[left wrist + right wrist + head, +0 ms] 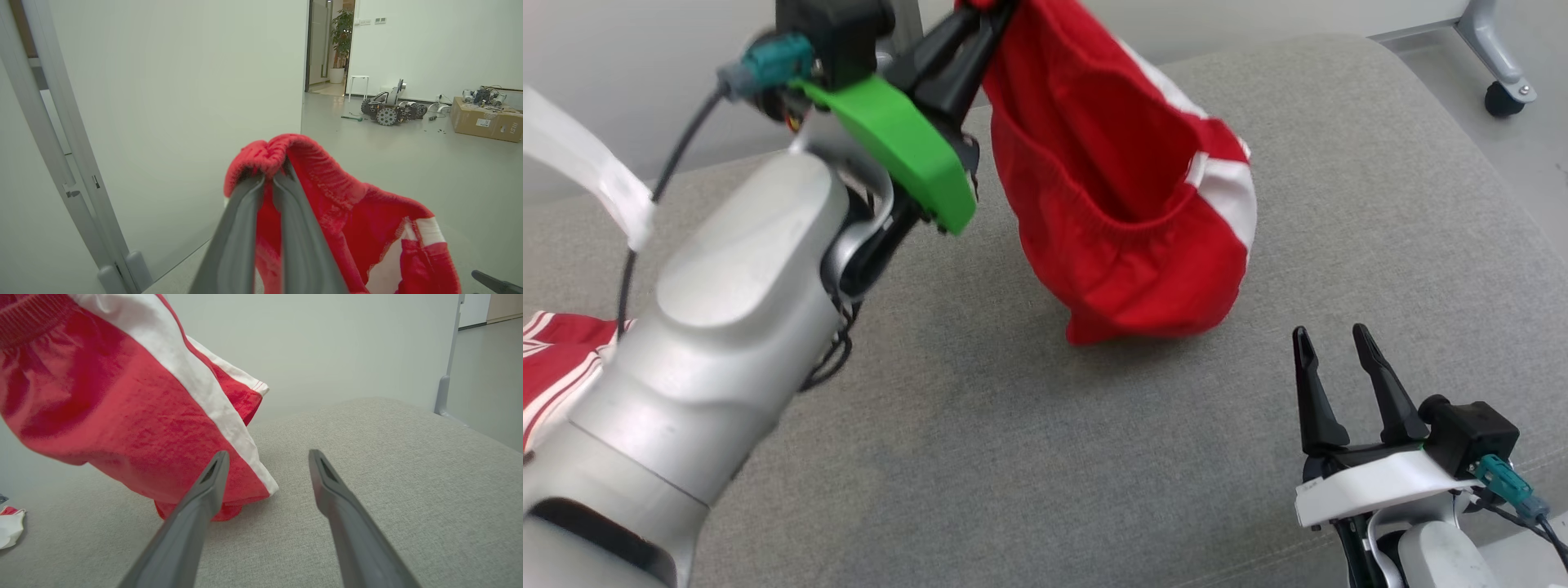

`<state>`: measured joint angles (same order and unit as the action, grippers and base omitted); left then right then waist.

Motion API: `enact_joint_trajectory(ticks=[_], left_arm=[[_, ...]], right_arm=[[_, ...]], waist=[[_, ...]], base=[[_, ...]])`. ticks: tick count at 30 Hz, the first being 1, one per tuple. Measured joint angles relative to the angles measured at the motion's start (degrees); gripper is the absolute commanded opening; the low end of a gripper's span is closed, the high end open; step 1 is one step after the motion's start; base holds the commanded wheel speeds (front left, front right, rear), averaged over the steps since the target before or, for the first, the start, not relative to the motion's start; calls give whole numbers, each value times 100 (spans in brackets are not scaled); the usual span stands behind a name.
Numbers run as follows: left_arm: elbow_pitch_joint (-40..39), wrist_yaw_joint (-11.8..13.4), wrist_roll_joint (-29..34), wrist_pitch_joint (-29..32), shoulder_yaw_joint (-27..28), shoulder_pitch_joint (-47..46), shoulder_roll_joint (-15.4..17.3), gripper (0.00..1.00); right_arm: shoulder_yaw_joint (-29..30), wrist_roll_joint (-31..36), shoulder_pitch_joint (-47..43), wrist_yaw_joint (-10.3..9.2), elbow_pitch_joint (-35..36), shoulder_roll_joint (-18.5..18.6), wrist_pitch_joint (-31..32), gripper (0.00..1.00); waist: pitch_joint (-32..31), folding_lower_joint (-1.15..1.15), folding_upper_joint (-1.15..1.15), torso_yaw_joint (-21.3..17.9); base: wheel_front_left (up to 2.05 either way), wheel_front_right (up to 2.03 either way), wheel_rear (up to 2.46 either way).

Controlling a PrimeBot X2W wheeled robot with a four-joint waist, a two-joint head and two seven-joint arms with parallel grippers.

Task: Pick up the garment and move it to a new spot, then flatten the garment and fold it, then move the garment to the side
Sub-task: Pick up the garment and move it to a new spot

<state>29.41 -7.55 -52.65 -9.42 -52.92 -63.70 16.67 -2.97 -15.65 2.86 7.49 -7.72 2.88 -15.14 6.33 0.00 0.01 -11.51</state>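
Now L fingers (241, 228) pinch red shorts (1127, 212) by waistband, low end about touching grey padded surface (1013, 474); R fingers (1388, 392) wide, empty. Risk: thin one-point grip, fabric may slip w/ a fast swing.

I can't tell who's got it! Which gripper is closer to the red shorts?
Left. The left gripper is shut on the red shorts at the waistband, holding them up. The right gripper is open, lower down, apart from their bottom end.
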Motion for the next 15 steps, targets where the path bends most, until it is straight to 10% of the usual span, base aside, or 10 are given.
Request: enact_joint_trajectory(ticks=[13, 14, 15], left_arm=[[1514, 65, 11, -537, 188, 2058, -238, 0], [1474, 111, 147, -550, 349, 2103, -249, 33], [1382, 200, 305, -563, 572, 2175, -263, 100]], right_arm=[[-54, 89, 98, 0, -18, -2, 1, 100], [-38, 122, 90, 0, -18, -4, 0, 100], [-38, 129, 76, 0, -23, -1, 0, 100]], waist=[[386, 0, 0, 46], [383, 0, 0, 74], [375, 0, 0, 108]], base=[[0, 0, 0], [0, 0, 0], [0, 0, 0]])
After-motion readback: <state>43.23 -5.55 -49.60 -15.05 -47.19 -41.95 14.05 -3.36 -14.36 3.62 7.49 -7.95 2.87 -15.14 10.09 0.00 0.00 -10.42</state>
